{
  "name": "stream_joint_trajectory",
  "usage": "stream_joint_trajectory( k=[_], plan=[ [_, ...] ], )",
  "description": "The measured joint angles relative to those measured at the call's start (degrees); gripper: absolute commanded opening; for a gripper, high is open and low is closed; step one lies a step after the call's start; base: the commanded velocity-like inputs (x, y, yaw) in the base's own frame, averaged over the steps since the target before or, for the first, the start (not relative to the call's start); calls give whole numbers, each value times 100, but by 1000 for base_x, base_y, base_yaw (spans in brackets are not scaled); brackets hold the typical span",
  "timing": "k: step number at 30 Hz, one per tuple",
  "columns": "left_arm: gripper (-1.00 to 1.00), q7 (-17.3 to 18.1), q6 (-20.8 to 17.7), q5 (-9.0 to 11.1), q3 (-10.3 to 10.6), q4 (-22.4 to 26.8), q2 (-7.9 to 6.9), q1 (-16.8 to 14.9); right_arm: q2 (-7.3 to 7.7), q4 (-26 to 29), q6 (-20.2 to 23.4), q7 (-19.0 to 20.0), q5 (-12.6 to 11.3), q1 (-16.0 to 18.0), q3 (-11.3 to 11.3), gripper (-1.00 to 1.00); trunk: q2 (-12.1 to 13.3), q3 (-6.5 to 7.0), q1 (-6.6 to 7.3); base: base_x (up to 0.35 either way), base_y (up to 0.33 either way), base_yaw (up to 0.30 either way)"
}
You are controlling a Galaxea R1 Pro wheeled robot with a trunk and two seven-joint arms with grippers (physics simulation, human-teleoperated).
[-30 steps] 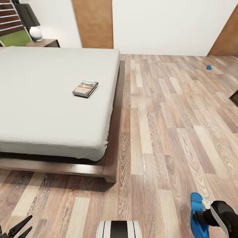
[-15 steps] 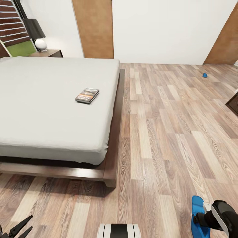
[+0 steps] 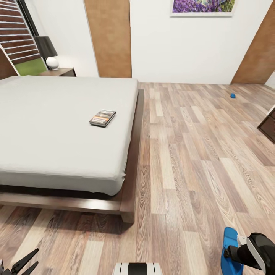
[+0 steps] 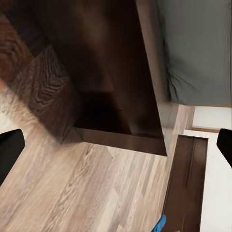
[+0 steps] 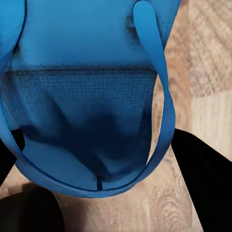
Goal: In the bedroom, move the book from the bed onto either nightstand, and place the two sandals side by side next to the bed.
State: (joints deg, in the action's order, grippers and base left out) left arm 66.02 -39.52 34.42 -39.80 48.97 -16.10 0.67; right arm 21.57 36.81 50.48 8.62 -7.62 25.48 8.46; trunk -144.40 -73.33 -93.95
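- Book (image 3: 102,118) lies on the bed (image 3: 53,126), centre-left; plank floor (image 3: 183,152) right
- Right gripper (image 3: 235,253), lower right, clamps a sandal (image 3: 229,244)
- Left gripper (image 3: 19,265), lower left, spread open

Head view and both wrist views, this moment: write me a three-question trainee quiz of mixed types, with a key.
1. True or false: the book lies on the nightstand.
2. Which gripper is at a sandal? A) left gripper B) right gripper
3. Fill in: the other sandal lies on the ____, far from the bed.

Key: 1 false, it lies on the bed's mattress. 2 B. 3 floor.
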Motion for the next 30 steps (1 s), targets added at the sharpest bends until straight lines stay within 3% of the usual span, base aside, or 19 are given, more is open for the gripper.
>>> stream_joint_trajectory(
  k=[8,13,30],
  plan=[
    [100,-11,-15,-12,1,-10,-28,0,-60,-4,-22,-18,-11,0,63,-100,11,177,21,0,0,0],
    [100,-15,-23,-12,3,-14,-6,0,-208,-6,-23,-27,1,0,100,-100,17,288,33,0,0,0],
    [100,-9,-26,-4,3,-14,11,0,-264,-12,-30,-28,5,0,91,-100,40,665,77,0,0,0]
  ],
)
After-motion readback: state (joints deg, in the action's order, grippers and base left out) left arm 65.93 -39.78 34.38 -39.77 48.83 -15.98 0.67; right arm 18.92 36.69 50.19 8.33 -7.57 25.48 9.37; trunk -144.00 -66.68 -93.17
